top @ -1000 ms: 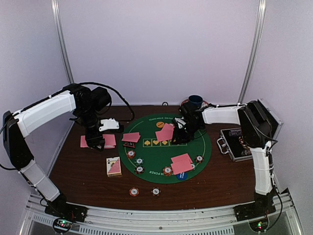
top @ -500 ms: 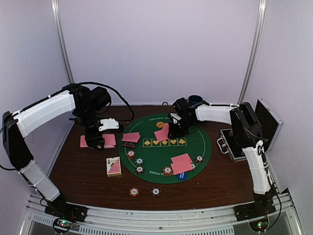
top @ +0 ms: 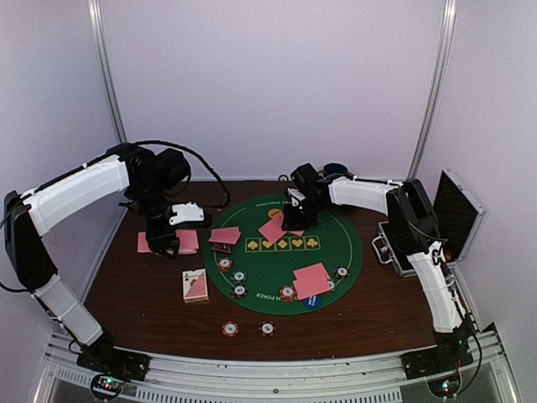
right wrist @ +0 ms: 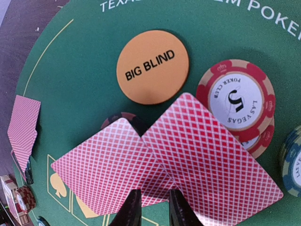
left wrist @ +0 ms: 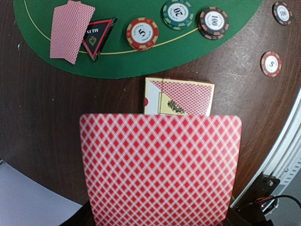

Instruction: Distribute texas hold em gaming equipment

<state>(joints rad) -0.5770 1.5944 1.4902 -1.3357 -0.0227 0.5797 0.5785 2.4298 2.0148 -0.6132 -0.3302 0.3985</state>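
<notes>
1. Left hand (top: 162, 245) is more than half open, gripping a pink-backed card (left wrist: 160, 169). It holds the card flat above the bare brown worktop (top: 134, 294), just off the left edge of the green mat (top: 336, 252).
2. In the left wrist view, a card box (left wrist: 178, 96) lies on the wood, partly hidden behind that card's far edge.
3. Beyond the box, on the mat, two face-down cards (left wrist: 70, 30) lie overlapped, touching the black red-edged triangle marker (left wrist: 98, 36).
4. A red 5 chip (left wrist: 142, 33), a green 20 chip (left wrist: 178, 13) and a 100 chip (left wrist: 213, 22) sit in a row near the mat's rim. Another small red chip (left wrist: 271, 63) lies off the mat on the wood.
5. Right hand (right wrist: 150, 209) is part open, its fingers (right wrist: 129, 207) at a fanned pair of cards (right wrist: 211, 155) where the two overlap. It is down at the far part of the mat.
6. Just past that pair, the orange BIG BLIND disc (right wrist: 153, 67) lies flat on the mat. To its right, a red-and-white chip stack (right wrist: 235, 100) is partly covered by the right-hand card.
7. From above, another card pair (top: 312, 281) rests on the mat's near right side, well apart from both hands.
</notes>
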